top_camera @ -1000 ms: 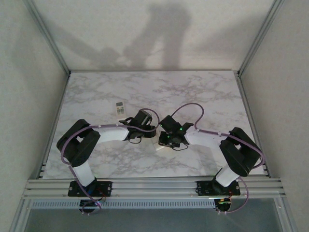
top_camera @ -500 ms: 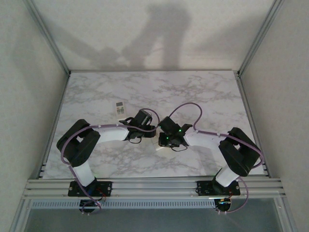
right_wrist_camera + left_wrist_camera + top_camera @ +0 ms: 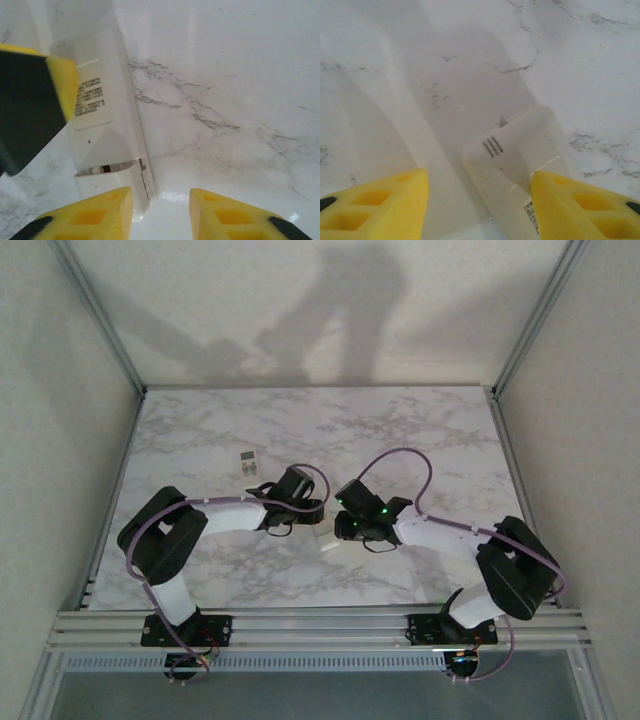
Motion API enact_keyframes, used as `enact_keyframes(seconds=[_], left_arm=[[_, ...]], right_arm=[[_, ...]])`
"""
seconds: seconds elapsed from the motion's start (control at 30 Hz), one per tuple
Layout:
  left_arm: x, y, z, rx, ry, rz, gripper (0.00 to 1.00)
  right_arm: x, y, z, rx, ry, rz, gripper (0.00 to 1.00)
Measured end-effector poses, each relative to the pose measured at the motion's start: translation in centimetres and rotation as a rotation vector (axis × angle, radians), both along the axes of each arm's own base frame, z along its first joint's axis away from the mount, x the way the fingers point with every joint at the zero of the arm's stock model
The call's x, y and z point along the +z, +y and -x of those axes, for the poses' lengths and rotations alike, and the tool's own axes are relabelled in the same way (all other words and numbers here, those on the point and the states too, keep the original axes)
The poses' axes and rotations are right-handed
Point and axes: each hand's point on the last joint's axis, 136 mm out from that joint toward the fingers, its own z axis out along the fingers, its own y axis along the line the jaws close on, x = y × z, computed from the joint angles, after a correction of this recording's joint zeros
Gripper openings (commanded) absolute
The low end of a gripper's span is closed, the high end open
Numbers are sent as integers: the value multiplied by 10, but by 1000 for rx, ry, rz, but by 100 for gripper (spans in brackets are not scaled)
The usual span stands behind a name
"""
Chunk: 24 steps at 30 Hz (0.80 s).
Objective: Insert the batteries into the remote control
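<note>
The remote control [image 3: 325,540] is a white handset lying face down on the marble table, between the two wrists. Its back shows three short grooves near one end [image 3: 492,146] and a printed label [image 3: 90,97]. A thin dark gap [image 3: 107,167] runs across the back at the battery cover's edge. My left gripper [image 3: 477,175] is open, its right finger resting at the remote's edge. My right gripper [image 3: 160,192] is open, with bare table between its fingers and its left finger beside the remote's near end. The batteries are out of view.
A small white rectangular piece with dark markings [image 3: 248,462] lies on the table [image 3: 420,440] behind the left arm. Aluminium frame rails [image 3: 320,625] line the near edge and the sides. The rest of the far half of the marble top is bare.
Both grippers have opened wider. The right arm's elbow has swung out to the right, and its gripper has shifted slightly at the remote. The left arm has stayed put.
</note>
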Motion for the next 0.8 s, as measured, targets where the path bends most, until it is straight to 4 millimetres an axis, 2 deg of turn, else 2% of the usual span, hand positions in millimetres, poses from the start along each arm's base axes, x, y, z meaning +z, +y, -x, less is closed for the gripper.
enact_keyframes(seconds=[0.2,0.33,0.4,0.5,0.63,0.8], left_arm=[[10,5,3,21,9,7,65],[42,15,-3,72,-30,61,71],[63,24,-6,103,-64,96,72],[96,38,-7,136,-130,150,75],[134,63,-2,181,-204,203,80],[154,100,4,259,-247,217,86]], right_arm=[[2,2,19,-193,91,-144,51],[6,22,38,-236,132,-207,68],[11,32,42,-231,128,-200,69],[22,42,35,-183,54,-111,79],[34,49,24,-45,-58,79,83],[14,46,22,141,-53,312,86]])
